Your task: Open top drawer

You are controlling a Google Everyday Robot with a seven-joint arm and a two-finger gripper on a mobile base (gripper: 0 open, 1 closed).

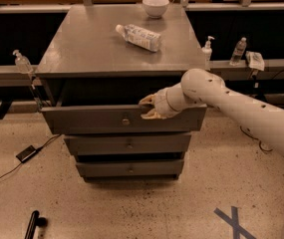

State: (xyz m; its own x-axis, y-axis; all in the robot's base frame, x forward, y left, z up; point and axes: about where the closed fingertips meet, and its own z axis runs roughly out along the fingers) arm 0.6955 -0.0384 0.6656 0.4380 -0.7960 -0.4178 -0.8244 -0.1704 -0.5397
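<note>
Fingers [146, 101] of the gripper [148, 108] are opening wide at the upper front edge of the top drawer [81, 119]. We see it part-open, its inside too dark to read.

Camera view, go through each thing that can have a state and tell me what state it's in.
top drawer: pulled partly out, past the two below.
middle drawer: pushed in.
bottom drawer: pushed in.
water bottle: lying on its side on the cabinet top.
bowl: upright, near the back edge.
gripper: at the top drawer's upper edge, right of the knob.
</note>
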